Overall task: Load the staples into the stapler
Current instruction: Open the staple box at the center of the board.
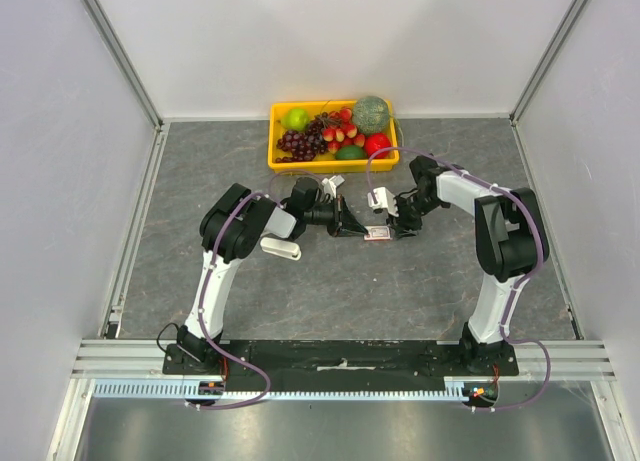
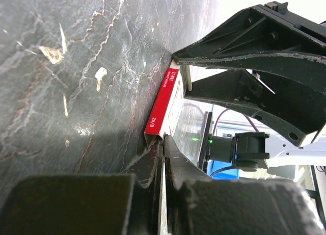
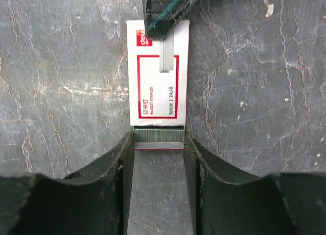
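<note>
**Top view:** the box of staples (image 1: 378, 236) was seen lying flat on the grey table (image 1: 330, 301), directly between the left gripper (image 1: 360, 229) and the right gripper (image 1: 393, 229). A white stapler (image 1: 281, 248) lay well apart, beside the left arm.

**Left wrist view:** the left jaws were pressed fully together, their tips touching one end of the box.

**Right wrist view:** the right jaws were clamped on the sides of the opposite end, where silvery strips (image 3: 158, 137) were exposed.

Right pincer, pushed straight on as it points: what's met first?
The small white-and-red cardboard staple box, its silvery end between the fingertips of the right pincer, with the left pincer beyond.
</note>
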Controlling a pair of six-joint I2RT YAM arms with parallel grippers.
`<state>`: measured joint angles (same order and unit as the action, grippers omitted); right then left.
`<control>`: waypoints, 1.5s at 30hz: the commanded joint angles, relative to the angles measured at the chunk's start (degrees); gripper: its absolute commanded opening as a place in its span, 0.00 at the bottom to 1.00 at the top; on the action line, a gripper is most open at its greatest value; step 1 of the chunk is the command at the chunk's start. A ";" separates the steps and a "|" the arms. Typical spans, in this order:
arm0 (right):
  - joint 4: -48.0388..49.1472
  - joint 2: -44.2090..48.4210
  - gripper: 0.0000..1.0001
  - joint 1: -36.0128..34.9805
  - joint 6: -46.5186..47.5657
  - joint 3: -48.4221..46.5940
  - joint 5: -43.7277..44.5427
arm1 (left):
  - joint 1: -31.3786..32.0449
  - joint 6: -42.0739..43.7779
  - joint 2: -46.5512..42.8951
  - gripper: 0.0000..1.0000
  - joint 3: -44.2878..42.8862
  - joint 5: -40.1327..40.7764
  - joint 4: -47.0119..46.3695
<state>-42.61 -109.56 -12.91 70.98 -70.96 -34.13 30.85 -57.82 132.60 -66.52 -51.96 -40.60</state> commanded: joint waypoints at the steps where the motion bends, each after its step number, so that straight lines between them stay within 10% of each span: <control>1: -2.65 1.01 0.36 1.39 2.41 0.82 2.05 | -1.14 -0.45 0.73 0.06 0.25 -0.42 -0.01; 26: -4.41 1.89 0.35 4.91 4.87 1.26 2.84 | -2.20 -0.54 0.65 0.07 0.52 -0.86 -0.09; 45: -4.06 4.88 0.69 5.00 2.24 -0.58 0.91 | -2.20 1.57 -0.58 0.66 -0.63 -2.26 3.77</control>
<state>-45.98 -108.18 -8.34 74.39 -70.52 -33.10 29.21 -60.27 131.76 -67.46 -56.27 -42.09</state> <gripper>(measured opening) 0.686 0.620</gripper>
